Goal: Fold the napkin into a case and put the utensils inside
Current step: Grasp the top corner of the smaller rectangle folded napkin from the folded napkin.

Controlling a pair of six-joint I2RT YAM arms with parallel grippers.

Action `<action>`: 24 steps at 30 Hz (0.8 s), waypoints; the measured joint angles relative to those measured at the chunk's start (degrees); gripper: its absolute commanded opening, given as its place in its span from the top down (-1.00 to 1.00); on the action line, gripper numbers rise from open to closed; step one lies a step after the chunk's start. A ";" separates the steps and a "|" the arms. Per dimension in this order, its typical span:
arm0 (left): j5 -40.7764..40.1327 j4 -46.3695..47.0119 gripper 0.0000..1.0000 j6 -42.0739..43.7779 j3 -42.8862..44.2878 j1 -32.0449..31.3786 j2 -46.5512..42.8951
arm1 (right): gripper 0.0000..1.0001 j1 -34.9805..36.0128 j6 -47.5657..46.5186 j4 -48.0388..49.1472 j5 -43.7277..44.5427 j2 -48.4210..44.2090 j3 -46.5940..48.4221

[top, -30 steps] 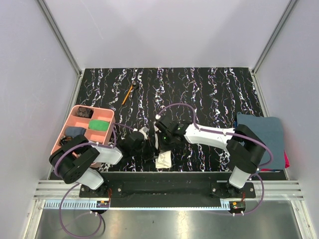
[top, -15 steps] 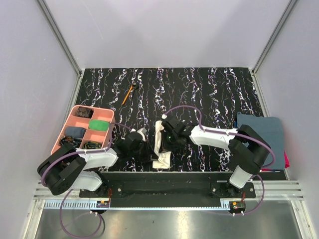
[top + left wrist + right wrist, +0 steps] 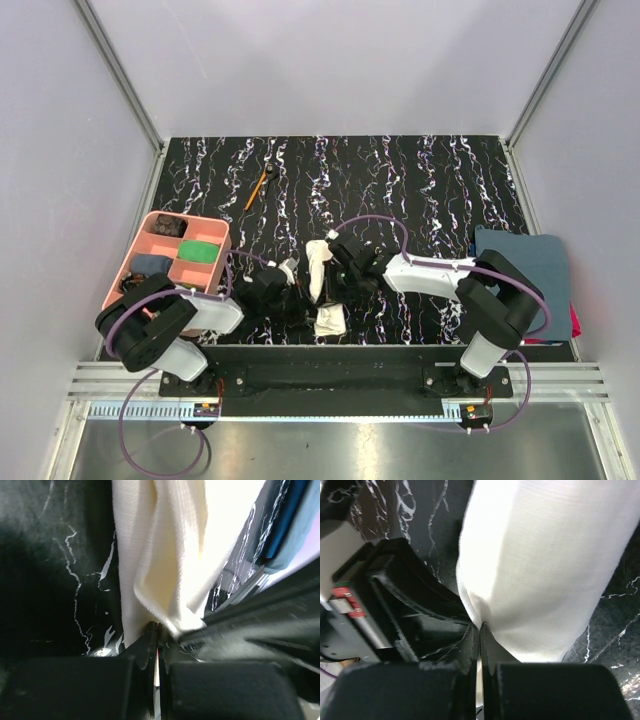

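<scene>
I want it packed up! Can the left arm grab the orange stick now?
Probably not yet: the left gripper is shut on the napkin, so it's busy. The orange stick lies far off, uncovered.

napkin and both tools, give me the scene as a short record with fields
napkin: cream cloth, bunched, partly lifted between the two arms
left tool: shut on the napkin's lower edge
right tool: shut on the napkin
utensils: lying far back left, apart from the napkin, not yet inside
pink tray: left side, beside the left arm
blue-grey towel: right side, flat
</scene>
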 measured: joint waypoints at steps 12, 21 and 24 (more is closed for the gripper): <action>-2.38 -10.58 0.67 5.11 -2.27 -0.70 -12.63 | 1.00 -1.57 1.57 9.73 -4.85 4.90 -4.68; -8.02 -24.76 0.76 10.16 -1.03 2.01 -29.44 | 0.88 -2.21 1.31 13.90 -7.54 6.54 -4.83; -8.33 -26.84 0.83 11.47 3.48 8.85 -27.67 | 0.78 -2.23 1.27 14.64 -7.80 6.56 -5.16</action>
